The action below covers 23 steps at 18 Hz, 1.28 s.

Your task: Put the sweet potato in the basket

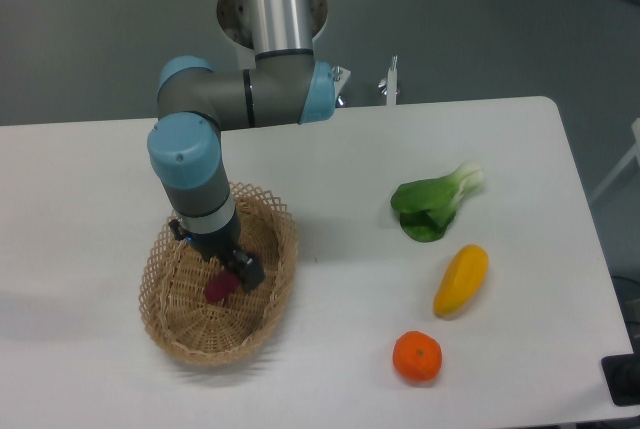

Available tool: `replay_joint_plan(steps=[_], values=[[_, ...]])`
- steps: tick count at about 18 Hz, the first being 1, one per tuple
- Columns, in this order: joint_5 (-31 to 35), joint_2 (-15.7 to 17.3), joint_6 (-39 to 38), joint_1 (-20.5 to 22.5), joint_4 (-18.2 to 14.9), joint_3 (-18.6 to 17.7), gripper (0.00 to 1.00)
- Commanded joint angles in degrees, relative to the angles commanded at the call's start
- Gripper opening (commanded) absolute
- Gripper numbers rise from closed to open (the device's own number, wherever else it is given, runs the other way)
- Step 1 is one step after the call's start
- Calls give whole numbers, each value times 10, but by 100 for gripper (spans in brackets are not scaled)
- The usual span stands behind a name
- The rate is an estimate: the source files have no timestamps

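Sweet potato is inside the basket footprint, down in the bowl, slightly left of center. Only a dark magenta-red patch shows; the rest is hidden behind the gripper. Smooth skin as far as visible, shape and orientation can't be read.

Gripper is right on it, low in the basket, arm coming down from above. The fingers are dark and overlapped, so I can't tell whether they're clamped on the sweet potato or just parted. Also can't tell if the sweet potato is resting on the weave or hanging just above it.

Progress call: transport basically done, object is over/in the target. Left: confirm contact with basket floor, release if still held, lift clear without dragging the basket or snagging the looped rim.

Basket: light tan wicker, oval, shallow, sits on the white surface at left-front.

Well apart to the right: bok choy, yellow oblong fruit, tangerine. None in the way.
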Motion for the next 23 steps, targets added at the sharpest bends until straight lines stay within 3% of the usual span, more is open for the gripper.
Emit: replay_joint_plan(steps=[6,12,15,17,23], values=[[39,47,36,75,-18,27,100],[22,89,199,168,-138,63,100],[-5,110,282,212,-179,70,100],[-11,113,317,230,-183,69,100],[-28,113,320,248,-185,70,100]])
